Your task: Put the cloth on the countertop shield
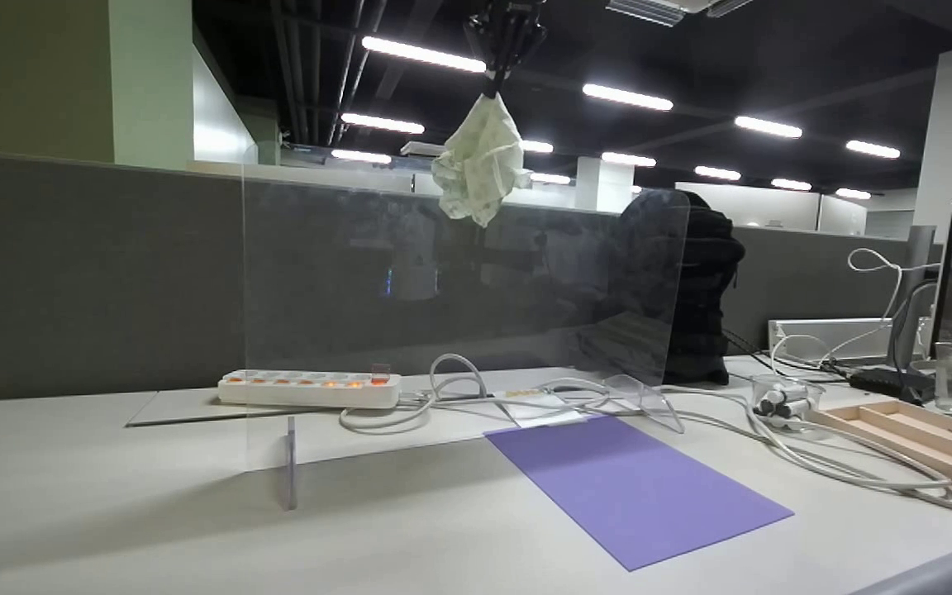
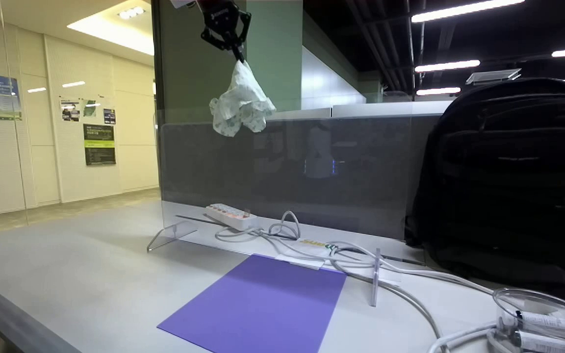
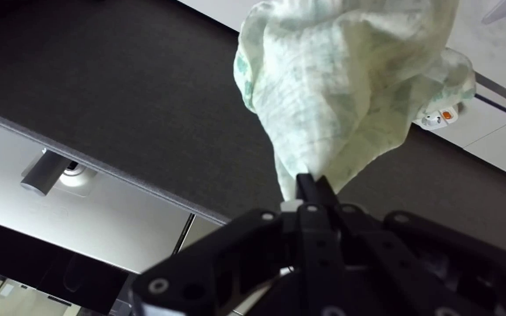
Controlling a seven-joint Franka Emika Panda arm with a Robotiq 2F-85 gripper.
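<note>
Remotely, I am holding a crumpled, whitish cloth [image 1: 481,161] by its peak in the tool [image 2: 238,54], jaws pressing together on it. Faintly green-patterned folds are hanging above the table [image 2: 91,264], overlapping the top edge of the clear shield [image 1: 459,306] in both exterior views; whether they are touching is escaping me. The wrist view is cropping the cloth's far end.

A dark grey partition [image 1: 96,281] stands along the back edge of the pale desk [image 1: 71,463]. Above the partition, bright strip lights [image 1: 627,97] line a dark ceiling [image 1: 740,66]; behind it rises a light green pillar [image 1: 152,83], with a white column [image 1: 600,183] farther off. Past the partition's end, in an exterior view, a cream wall [image 2: 135,108] carries posters [image 2: 99,147], and below them runs what may be a tan floor [image 2: 91,206], only a strip showing.
</note>
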